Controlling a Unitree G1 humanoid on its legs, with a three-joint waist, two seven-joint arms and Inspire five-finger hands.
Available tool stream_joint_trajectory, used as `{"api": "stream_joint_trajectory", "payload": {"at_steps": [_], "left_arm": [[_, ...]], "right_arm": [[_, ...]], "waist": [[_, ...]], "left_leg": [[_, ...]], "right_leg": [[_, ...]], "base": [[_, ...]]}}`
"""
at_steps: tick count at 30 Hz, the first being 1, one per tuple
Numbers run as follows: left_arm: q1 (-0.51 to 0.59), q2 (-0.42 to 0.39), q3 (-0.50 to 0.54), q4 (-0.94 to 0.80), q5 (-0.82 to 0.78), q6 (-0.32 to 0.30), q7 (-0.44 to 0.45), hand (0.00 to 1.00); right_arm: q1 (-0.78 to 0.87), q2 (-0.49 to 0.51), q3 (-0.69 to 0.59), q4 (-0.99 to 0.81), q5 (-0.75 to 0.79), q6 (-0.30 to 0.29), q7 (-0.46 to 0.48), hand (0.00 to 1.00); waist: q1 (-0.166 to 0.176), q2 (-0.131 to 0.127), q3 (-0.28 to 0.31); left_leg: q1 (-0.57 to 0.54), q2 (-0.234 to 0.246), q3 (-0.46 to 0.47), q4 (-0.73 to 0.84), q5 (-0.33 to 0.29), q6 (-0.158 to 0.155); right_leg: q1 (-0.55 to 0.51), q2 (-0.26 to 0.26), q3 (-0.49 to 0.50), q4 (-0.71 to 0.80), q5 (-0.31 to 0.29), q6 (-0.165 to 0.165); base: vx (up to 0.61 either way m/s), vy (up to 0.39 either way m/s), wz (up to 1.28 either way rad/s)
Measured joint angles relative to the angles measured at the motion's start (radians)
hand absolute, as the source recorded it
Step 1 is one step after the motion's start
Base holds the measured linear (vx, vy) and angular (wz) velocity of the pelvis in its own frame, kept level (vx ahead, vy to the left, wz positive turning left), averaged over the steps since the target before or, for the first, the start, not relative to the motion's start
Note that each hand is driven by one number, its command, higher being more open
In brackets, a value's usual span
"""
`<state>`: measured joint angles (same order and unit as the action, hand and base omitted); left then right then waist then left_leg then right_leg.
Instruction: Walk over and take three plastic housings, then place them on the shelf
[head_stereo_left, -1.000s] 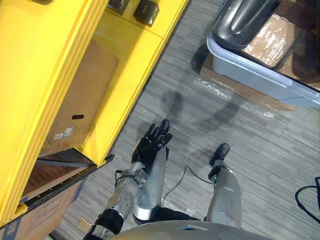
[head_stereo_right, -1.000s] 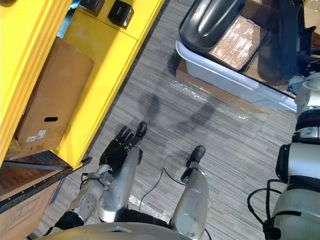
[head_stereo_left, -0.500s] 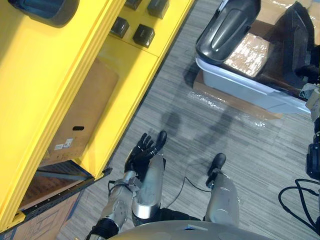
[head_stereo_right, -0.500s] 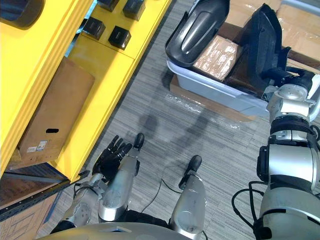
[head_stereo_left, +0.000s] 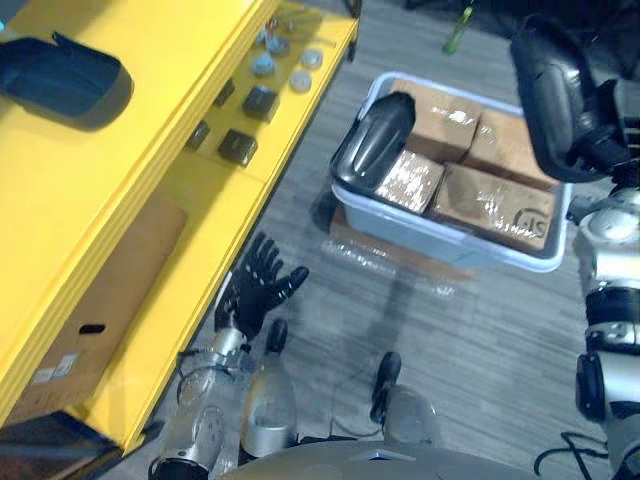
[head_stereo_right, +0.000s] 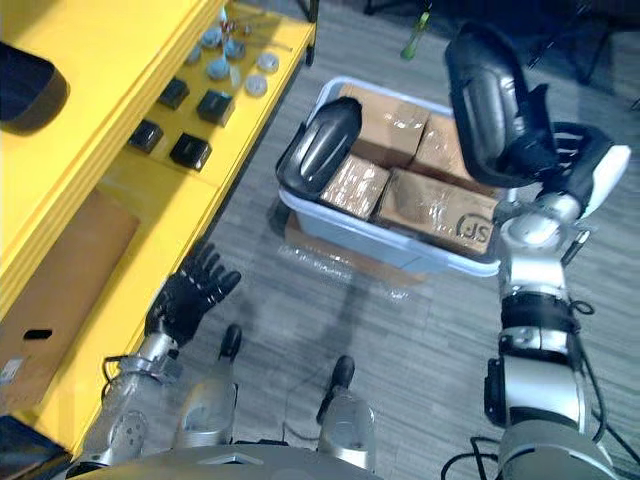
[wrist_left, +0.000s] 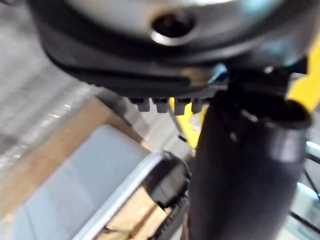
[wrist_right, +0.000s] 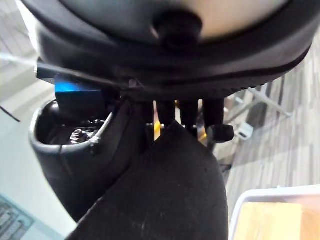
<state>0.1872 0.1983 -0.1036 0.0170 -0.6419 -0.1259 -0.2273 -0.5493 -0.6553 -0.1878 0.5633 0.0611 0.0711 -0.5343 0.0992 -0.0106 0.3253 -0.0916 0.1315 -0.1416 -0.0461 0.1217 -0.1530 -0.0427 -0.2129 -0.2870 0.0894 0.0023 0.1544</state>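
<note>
Cam had swung up twd the bin (head_stereo_right: 392, 250): R hand (head_stereo_right: 578, 166) gripped a housing (head_stereo_right: 485, 95) above its right end, L hand (head_stereo_right: 185, 298) splayed, empty, so shelf (head_stereo_right: 110, 115) drop-off looked next.

Head pair high, wrist cameras in tight.
Both eye views look steeply down from the head, sharing the yellow shelf (head_stereo_left: 120, 170) and grey bin (head_stereo_left: 420, 235); the left wrist camera faces that bin's rim, the right sits right against a plastic housing (wrist_right: 170, 200).

You are inspecting a storeroom or workshop: yellow shelf racking (head_stereo_left: 200, 215) carrying small parts (head_stereo_right: 190, 150), wrapped cardboard cartons (head_stereo_right: 425, 210) in a grey tote (head_stereo_right: 350, 235) on the floor (head_stereo_right: 420, 340).
</note>
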Motion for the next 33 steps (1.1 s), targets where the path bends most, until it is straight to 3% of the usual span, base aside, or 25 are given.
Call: {"api": "stream_joint_trajectory", "payload": {"at_steps": [7, 11, 12, 16, 24, 28, 33], "left_arm": [[-0.158, 0.003, -0.017, -0.136, 0.125, 0.107, 0.047, 1.0], [-0.205, -0.005, -0.028, -0.147, 0.102, 0.205, 0.054, 1.0], [-0.22, -0.006, -0.046, -0.147, 0.039, 0.262, 0.055, 1.0], [-0.222, -0.013, -0.096, -0.142, -0.124, 0.366, 0.057, 1.0], [-0.24, -0.044, -0.164, -0.088, -0.437, 0.351, 0.057, 1.0], [-0.272, -0.045, -0.196, -0.049, -0.588, 0.339, 0.046, 1.0], [-0.305, -0.052, -0.247, 0.022, -0.717, 0.316, 0.046, 1.0]], "right_arm": [[0.091, 0.108, 0.001, -0.204, -0.188, -0.021, 0.009, 0.0], [0.135, 0.127, 0.013, -0.32, -0.335, -0.09, 0.006, 0.0], [0.148, 0.128, 0.019, -0.342, -0.39, -0.134, 0.002, 0.0], [0.148, 0.136, 0.052, -0.352, -0.491, -0.23, -0.011, 0.0], [0.184, 0.146, 0.116, -0.372, -0.57, -0.384, -0.036, 0.0], [0.213, 0.154, 0.147, -0.372, -0.607, -0.43, -0.04, 0.0], [0.251, 0.201, 0.205, -0.37, -0.637, -0.484, -0.04, 0.0]], "waist": [[-0.034, 0.0, -0.08], [-0.052, 0.0, -0.114], [-0.054, 0.0, -0.121], [-0.073, -0.002, -0.158], [-0.081, -0.003, -0.197], [-0.08, -0.003, -0.2], [-0.083, -0.023, -0.218]], "left_leg": [[0.05, 0.0, 0.013, -0.032, 0.0, 0.001], [0.055, 0.0, 0.017, -0.034, 0.0, 0.001], [0.067, 0.0, 0.024, -0.034, -0.001, 0.001], [0.068, -0.001, 0.032, -0.032, -0.003, 0.001], [0.074, -0.002, 0.05, -0.028, -0.003, 0.003], [0.082, -0.003, 0.052, -0.03, -0.004, 0.003], [0.079, -0.003, 0.052, -0.033, -0.003, 0.004]], "right_leg": [[0.062, 0.005, -0.007, -0.058, 0.015, 0.007], [0.065, 0.005, -0.006, -0.06, 0.016, 0.008], [0.073, 0.005, 0.0, -0.06, 0.016, 0.008], [0.079, 0.006, 0.002, -0.078, 0.027, 0.01], [0.078, 0.006, 0.019, -0.095, 0.043, 0.01], [0.096, 0.007, 0.017, -0.122, 0.056, 0.007], [0.1, 0.007, 0.017, -0.127, 0.06, 0.008]], "base": [[0.03, -0.016, 0.0], [0.0, -0.003, -0.02], [-0.01, -0.006, -0.06], [-0.04, -0.009, -0.05], [-0.03, -0.002, -0.07], [0.0, 0.0, 0.0], [0.0, 0.0, 0.0]]}}
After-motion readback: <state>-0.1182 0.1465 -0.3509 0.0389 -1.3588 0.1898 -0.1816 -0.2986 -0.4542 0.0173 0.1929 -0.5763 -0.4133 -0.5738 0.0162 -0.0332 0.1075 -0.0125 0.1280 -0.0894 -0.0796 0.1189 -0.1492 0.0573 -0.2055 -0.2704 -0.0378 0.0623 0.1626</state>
